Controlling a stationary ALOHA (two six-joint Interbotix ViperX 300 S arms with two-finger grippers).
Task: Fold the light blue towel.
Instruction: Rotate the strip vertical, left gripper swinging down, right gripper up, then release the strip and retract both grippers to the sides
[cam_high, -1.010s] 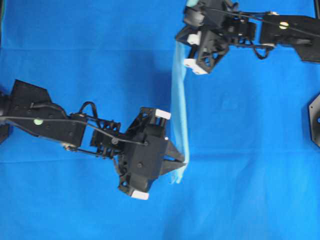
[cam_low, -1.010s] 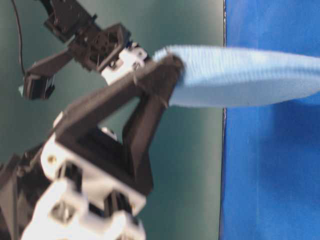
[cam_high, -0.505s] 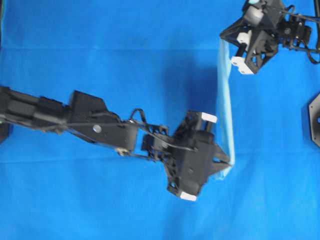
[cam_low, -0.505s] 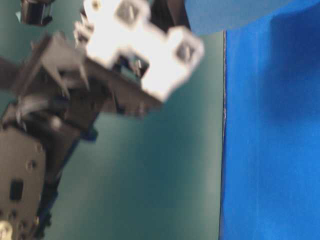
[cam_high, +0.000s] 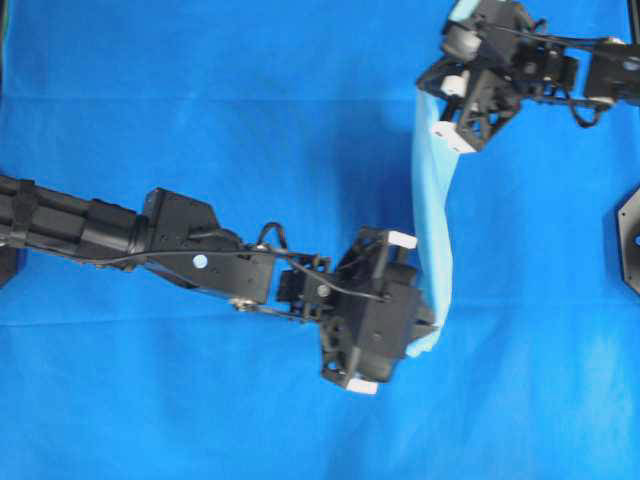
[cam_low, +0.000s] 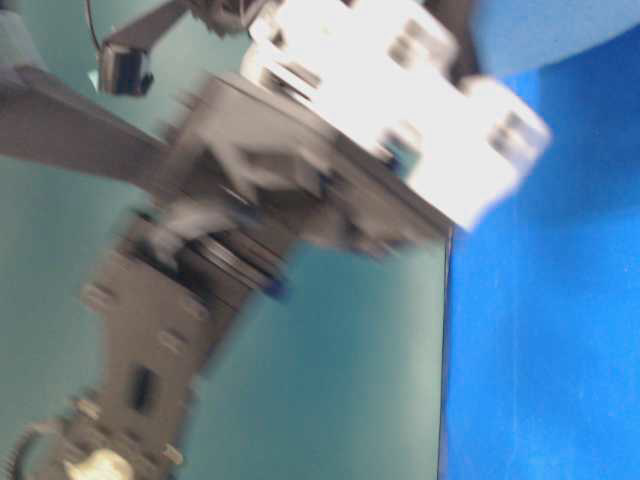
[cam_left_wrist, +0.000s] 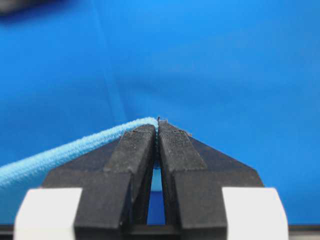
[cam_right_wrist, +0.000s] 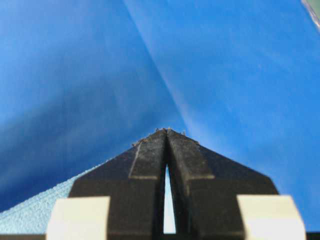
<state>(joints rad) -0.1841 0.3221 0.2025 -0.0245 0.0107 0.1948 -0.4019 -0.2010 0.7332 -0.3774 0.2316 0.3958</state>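
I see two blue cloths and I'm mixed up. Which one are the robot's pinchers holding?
The light blue towel: paler, narrow, pinched by both grippers. The dark blue cloth just lies flat underneath.

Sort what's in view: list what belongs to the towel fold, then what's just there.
Job:
- towel, held up between both grippers
- left gripper, shut on one end
- right gripper, shut on the other end

Just there:
- royal-blue cloth underneath
- black mount at the right edge

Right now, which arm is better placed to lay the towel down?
Neither alone, probably: the left gripper and right gripper each pinch one end of the towel, stretched between them, so both should lower together.
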